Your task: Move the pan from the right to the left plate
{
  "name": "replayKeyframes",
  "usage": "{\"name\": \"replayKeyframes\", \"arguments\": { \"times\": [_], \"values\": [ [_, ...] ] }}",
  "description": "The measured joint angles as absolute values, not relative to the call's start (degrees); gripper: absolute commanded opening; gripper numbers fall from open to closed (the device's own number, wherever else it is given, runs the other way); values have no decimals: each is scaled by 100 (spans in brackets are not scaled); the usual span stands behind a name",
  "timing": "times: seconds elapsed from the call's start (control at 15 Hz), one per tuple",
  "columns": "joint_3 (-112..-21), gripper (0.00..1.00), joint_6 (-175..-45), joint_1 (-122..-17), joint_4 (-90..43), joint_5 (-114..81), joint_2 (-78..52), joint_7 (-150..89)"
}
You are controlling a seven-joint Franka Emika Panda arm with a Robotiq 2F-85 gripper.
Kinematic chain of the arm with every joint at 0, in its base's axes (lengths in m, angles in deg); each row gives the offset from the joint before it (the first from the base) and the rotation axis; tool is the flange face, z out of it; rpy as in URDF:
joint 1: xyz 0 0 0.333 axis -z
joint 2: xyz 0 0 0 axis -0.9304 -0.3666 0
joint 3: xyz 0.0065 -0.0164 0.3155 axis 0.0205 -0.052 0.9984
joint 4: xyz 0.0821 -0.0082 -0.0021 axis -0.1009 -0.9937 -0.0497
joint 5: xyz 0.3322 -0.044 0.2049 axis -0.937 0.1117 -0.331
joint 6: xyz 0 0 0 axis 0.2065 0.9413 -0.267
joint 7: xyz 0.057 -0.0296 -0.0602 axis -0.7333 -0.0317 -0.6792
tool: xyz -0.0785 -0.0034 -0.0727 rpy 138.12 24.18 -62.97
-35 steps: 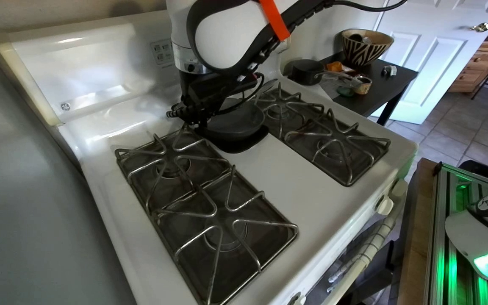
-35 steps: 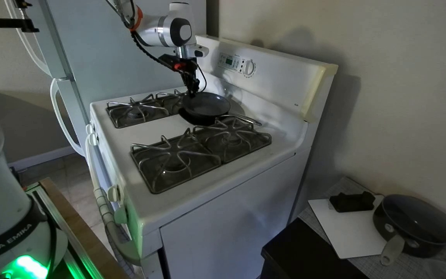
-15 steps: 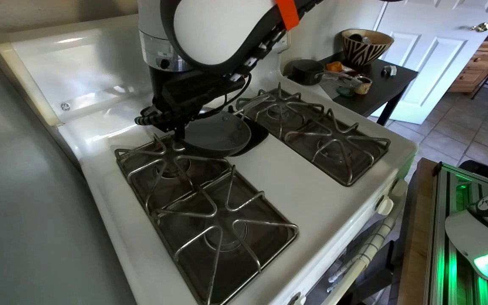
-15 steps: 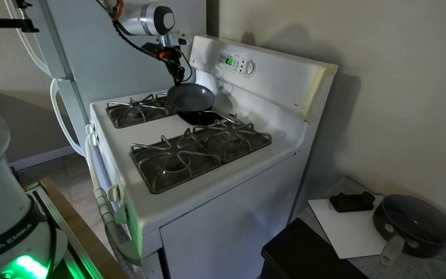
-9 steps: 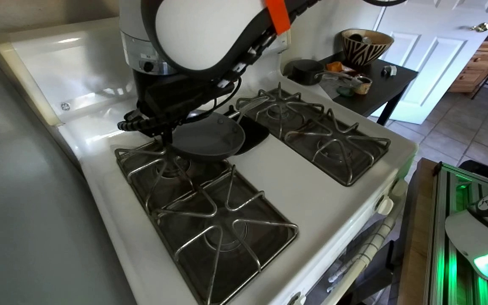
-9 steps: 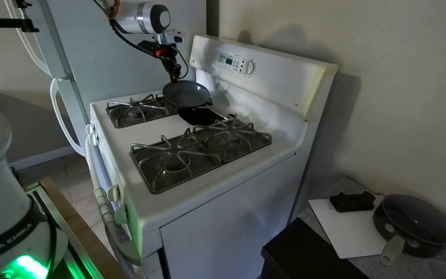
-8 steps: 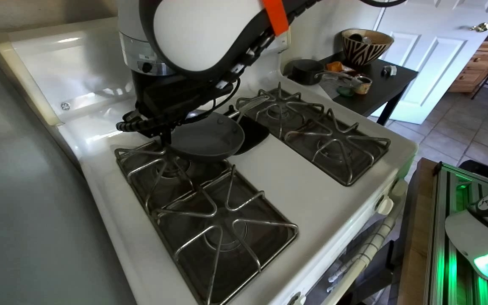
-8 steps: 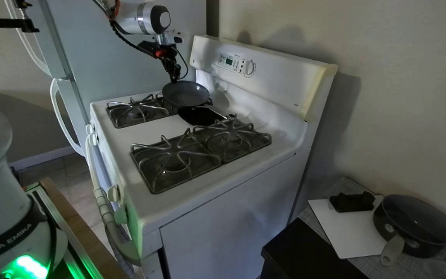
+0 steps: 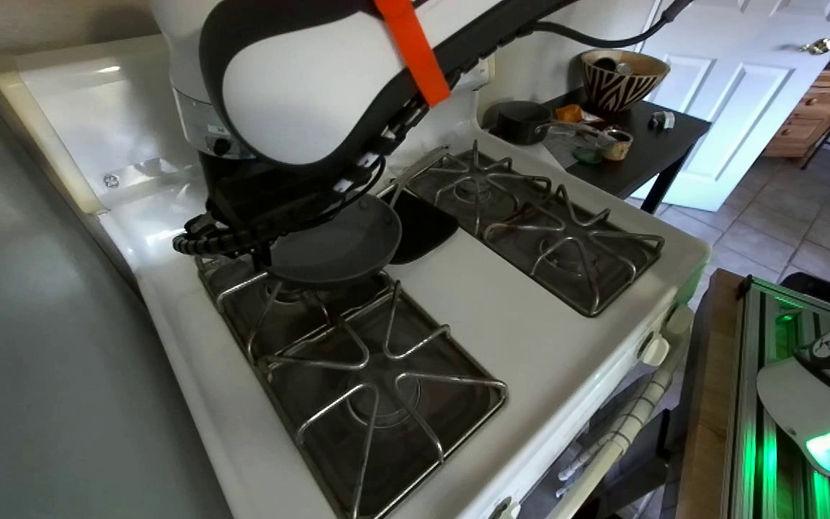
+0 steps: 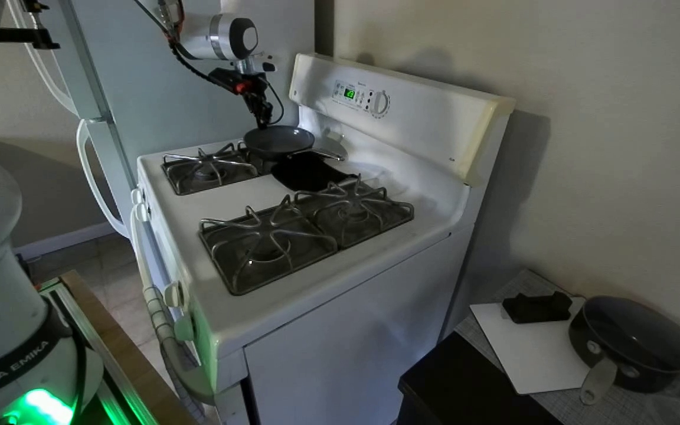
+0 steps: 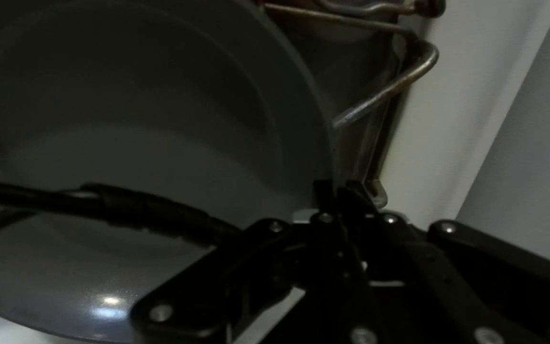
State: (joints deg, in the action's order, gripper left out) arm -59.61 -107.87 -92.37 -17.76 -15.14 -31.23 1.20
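- Nearest me, in the wrist view, my end effector (image 11: 335, 187) is clamped on the rim of the dark grey round frying pan (image 11: 146, 148), one finger either side of the wall.
- Over the last half second I've brought that pan further left, and its pale metal handle (image 9: 421, 168) now sits higher in both exterior views.
- Below the pan lies the dark rear-left burner (image 9: 291, 313) with its steel bars, which I take for the "left plate"; whether base and bars touch, I can't tell.
- More of the flat black piece (image 9: 422, 227) beside that burner is uncovered, so I judge the carry nearly done: lowering and letting go remain. Held only by the rim, the pan could tip towards its handle.
- Farther off, the dark saucepan (image 9: 521, 121) on the black table (image 9: 663, 145) hasn't moved.
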Motion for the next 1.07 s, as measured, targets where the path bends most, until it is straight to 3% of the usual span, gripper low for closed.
{"name": "replayKeyframes", "arguments": {
  "times": [1.0, 1.07],
  "values": [
    [-5966, 1, -10787, -9400, -1170, -1338, -3589, -14],
    [-5967, 29, -10787, -9401, -1168, -1324, -3596, -32]
  ]
}}
